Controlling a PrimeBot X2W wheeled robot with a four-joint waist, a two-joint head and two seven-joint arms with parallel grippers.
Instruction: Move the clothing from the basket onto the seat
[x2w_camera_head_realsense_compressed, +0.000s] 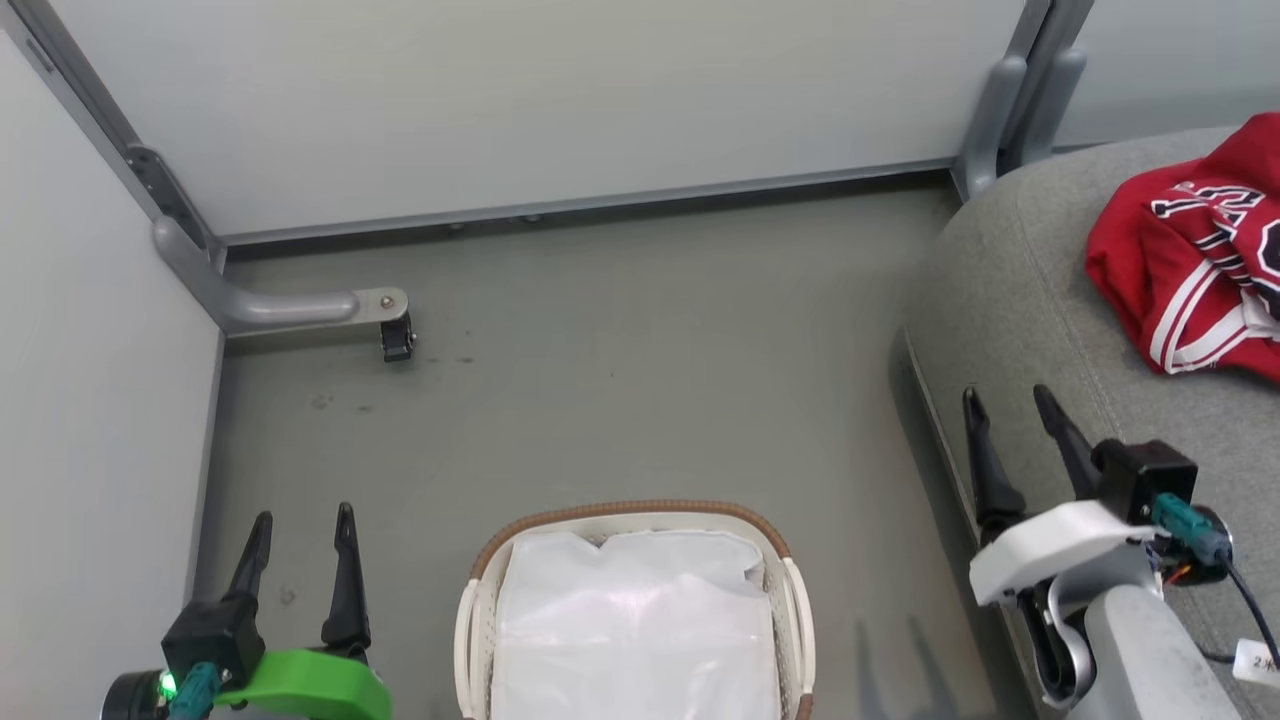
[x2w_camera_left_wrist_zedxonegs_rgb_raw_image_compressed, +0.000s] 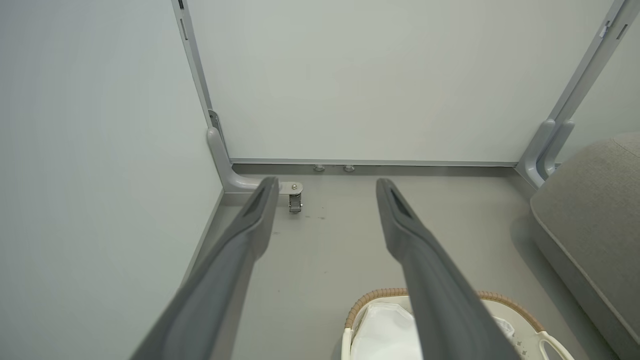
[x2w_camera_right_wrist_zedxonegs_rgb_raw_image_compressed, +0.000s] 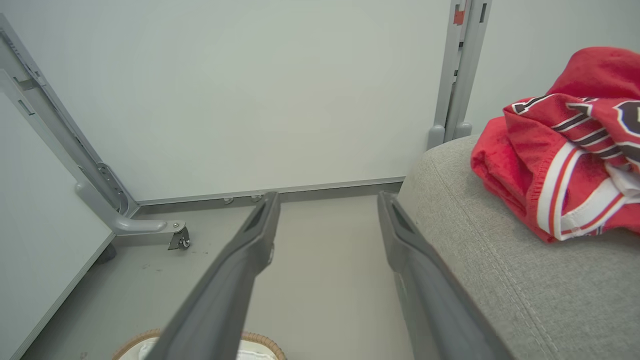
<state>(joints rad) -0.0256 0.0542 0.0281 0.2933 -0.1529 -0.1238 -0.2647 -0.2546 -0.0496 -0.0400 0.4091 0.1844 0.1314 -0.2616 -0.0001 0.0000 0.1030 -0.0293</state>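
Observation:
The red clothing (x2w_camera_head_realsense_compressed: 1195, 270) with black lettering and white-striped trim lies bunched on the grey seat (x2w_camera_head_realsense_compressed: 1020, 300) at the right; the right wrist view shows the clothing (x2w_camera_right_wrist_zedxonegs_rgb_raw_image_compressed: 565, 145) on the seat (x2w_camera_right_wrist_zedxonegs_rgb_raw_image_compressed: 500, 260) too. On the floor at bottom centre stands the cream basket (x2w_camera_head_realsense_compressed: 480, 600) with its brown rim, holding a white liner (x2w_camera_head_realsense_compressed: 630, 630). My left gripper (x2w_camera_head_realsense_compressed: 303, 520) hangs open over the floor to the left of the basket. My right gripper (x2w_camera_head_realsense_compressed: 1008, 398) is open above the seat's left edge, short of the clothing, nothing between its fingers.
Pale partition walls (x2w_camera_head_realsense_compressed: 500, 100) close off the back and left. A grey metal foot with a caster (x2w_camera_head_realsense_compressed: 395, 340) juts onto the floor at the left corner, and another post (x2w_camera_head_realsense_compressed: 1000, 120) stands by the seat. Grey floor (x2w_camera_head_realsense_compressed: 640, 380) lies open between basket and wall.

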